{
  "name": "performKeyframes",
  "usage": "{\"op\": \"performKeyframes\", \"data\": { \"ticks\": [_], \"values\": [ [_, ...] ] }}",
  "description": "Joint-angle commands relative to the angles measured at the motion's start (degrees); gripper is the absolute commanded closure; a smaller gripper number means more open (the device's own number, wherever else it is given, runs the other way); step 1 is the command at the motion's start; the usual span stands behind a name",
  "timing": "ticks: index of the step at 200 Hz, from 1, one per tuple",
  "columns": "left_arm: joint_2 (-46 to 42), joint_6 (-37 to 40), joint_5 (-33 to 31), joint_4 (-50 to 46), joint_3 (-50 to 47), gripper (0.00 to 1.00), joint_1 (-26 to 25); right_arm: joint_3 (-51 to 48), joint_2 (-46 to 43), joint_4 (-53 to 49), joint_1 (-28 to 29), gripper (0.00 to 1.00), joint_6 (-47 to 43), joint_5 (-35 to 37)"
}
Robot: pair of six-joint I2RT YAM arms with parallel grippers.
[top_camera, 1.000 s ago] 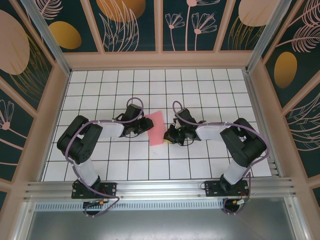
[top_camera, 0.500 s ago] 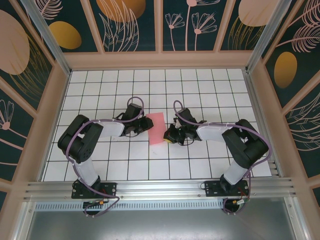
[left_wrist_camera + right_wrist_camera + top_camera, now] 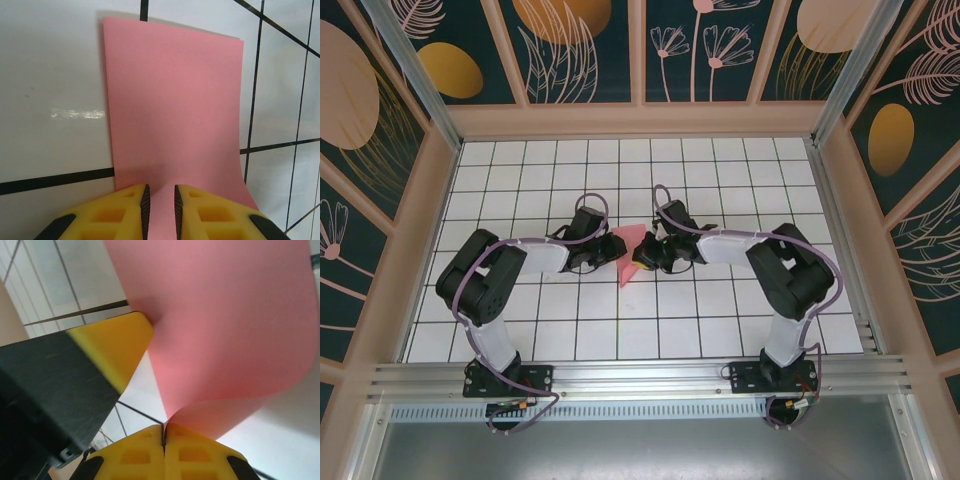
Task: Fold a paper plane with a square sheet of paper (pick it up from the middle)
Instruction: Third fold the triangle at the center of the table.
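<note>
Curling in a smooth arc, thin pink paper (image 3: 225,330) stands above glossy tiles (image 3: 55,65).

1. Right arm (image 3: 725,245) swings left across the surface (image 3: 720,320); its jaws now sit over the sheet of paper (image 3: 623,266), close by the left arm (image 3: 535,258).
2. Right jaws now pinch the sheet's right edge.
3. Sheet's right side, flat before, lifts off the surface and curls leftward.
</note>
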Motion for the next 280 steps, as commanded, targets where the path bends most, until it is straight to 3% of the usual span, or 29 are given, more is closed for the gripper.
{"op": "performKeyframes", "data": {
  "ticks": [1,88,174,280],
  "values": [
    [-0.5,1.7,0.6,-2.6,1.4,0.75,0.0,2.1,2.0,-3.1,0.6,0.94,-1.6,0.5],
    [-1.7,1.5,-4.1,-1.2,1.8,0.79,0.1,5.5,5.4,-5.1,1.8,0.92,-6.3,1.5],
    [0.8,1.2,-4.0,-1.6,1.2,0.88,0.0,6.5,6.5,-3.2,1.9,0.92,-7.7,1.0],
    [1.5,1.1,-3.6,-1.9,0.8,0.88,0.1,7.7,8.2,-3.1,1.9,0.92,-10.3,0.5]
  ]
}}
